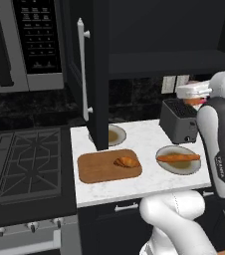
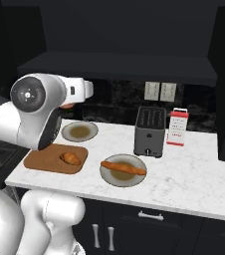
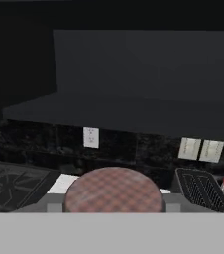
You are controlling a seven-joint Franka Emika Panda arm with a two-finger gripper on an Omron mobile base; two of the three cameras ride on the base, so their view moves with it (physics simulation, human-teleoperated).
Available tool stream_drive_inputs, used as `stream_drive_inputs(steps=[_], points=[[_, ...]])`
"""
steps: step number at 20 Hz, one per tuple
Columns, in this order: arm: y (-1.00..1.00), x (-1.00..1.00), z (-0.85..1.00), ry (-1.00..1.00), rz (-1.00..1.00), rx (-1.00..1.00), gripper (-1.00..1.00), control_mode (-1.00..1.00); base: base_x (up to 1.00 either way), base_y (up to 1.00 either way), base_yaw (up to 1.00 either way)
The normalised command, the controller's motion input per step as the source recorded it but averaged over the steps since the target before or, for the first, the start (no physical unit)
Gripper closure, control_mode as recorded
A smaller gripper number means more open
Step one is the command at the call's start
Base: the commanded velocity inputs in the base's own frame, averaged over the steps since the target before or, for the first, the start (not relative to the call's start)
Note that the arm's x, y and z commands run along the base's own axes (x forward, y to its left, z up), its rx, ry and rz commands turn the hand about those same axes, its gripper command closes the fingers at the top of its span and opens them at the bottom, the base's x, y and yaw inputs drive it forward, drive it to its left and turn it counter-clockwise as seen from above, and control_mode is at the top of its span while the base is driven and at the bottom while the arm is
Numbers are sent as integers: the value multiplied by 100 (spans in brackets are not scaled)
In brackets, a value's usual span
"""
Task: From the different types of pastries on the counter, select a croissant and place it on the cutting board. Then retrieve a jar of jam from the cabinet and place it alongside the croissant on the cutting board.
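Observation:
My gripper (image 3: 113, 204) is shut on the jar of jam (image 3: 113, 189). The jar's round reddish checked lid sits between the fingers, and its orange body (image 2: 67, 105) shows under the white hand. The hand hangs above the counter (image 1: 134, 189), below the open cabinet's shelf (image 2: 119, 65). The cabinet door (image 1: 95, 74) with its silver bar handle (image 1: 81, 69) stands swung out. The golden croissant (image 1: 126, 162) (image 2: 70, 158) lies on the right part of the wooden cutting board (image 1: 95, 170) (image 2: 41, 160). The long orange-brown pastry (image 1: 178, 158) (image 2: 123, 168) rests on a grey plate.
A dark toaster (image 1: 179, 119) (image 2: 150, 130) stands at the back of the counter. A white container with a red top (image 2: 177, 127) is beside it. An empty grey plate (image 2: 79, 131) sits behind the board. The stove (image 1: 25, 159) and microwave (image 1: 25, 40) are to the left.

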Motion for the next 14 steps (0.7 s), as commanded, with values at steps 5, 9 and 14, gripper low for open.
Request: stream_drive_inputs(steps=[5,9,14], points=[[25,-8,-100,1,12,-2,100,-100,0,0,0],[74,-3,-93,8,-4,-6,100,-100,0,0,0],[84,0,-87,11,-15,-5,100,-100,0,0,0]])
